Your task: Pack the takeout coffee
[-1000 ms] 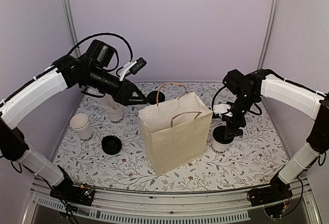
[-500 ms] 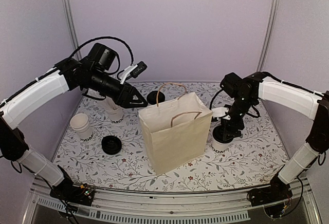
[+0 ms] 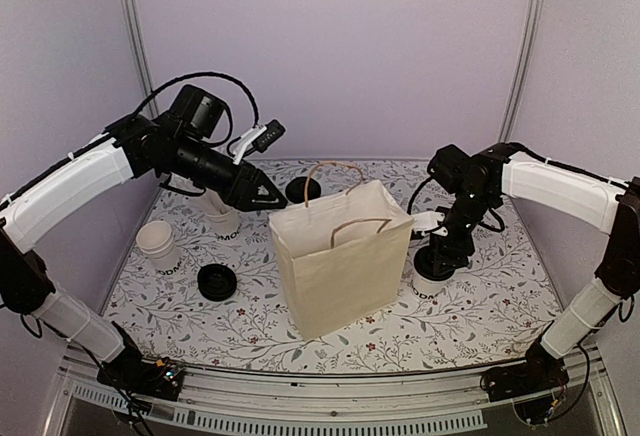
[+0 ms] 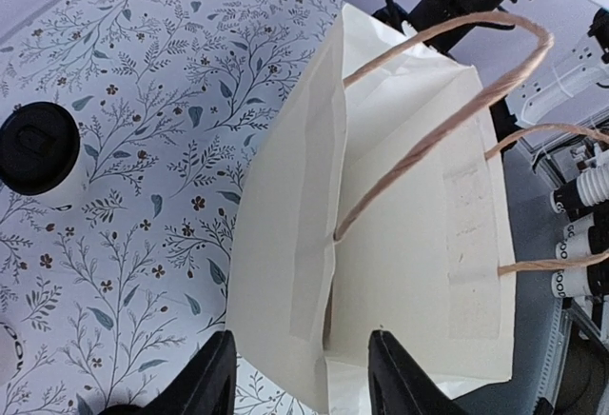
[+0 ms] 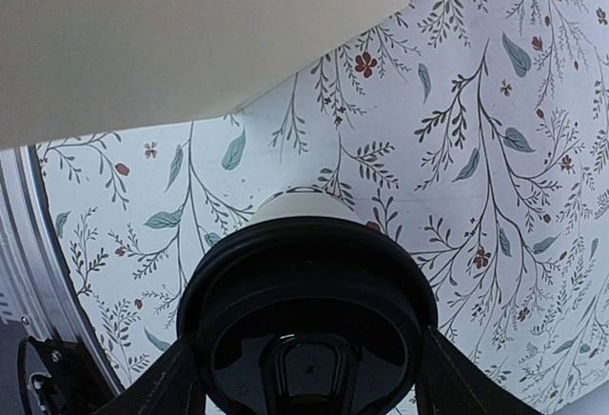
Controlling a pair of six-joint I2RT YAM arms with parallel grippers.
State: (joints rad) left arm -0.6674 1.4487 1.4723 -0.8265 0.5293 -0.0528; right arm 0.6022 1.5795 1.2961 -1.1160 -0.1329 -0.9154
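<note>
The takeout coffee point(image 3: 429, 282), a white cup under a black lid point(image 5: 306, 291), stands on the table just right of the paper bag point(image 3: 340, 266). My right gripper point(image 3: 438, 256) is down over it, and in the right wrist view its fingers press against both sides of the lid rim point(image 5: 309, 363). The cream bag point(image 4: 409, 272) stands upright and open-mouthed, with twine handles. My left gripper point(image 3: 262, 193) hovers at the bag's upper left corner. Its jaws point(image 4: 303, 377) stand apart, with the bag's side edge between them but not pinched.
A second lidded cup point(image 3: 303, 189) point(image 4: 38, 148) stands behind the bag. On the left are stacked lidless white cups point(image 3: 158, 241), another white cup point(image 3: 222, 218) under my left arm, and a black lid point(image 3: 217, 281). The table's front rail point(image 3: 330, 386) runs along the near edge.
My right gripper has sunk a little onto the lidded cup and its fingers have drawn in against the lid. The left gripper dipped slightly towards the bag's corner, then held.
</note>
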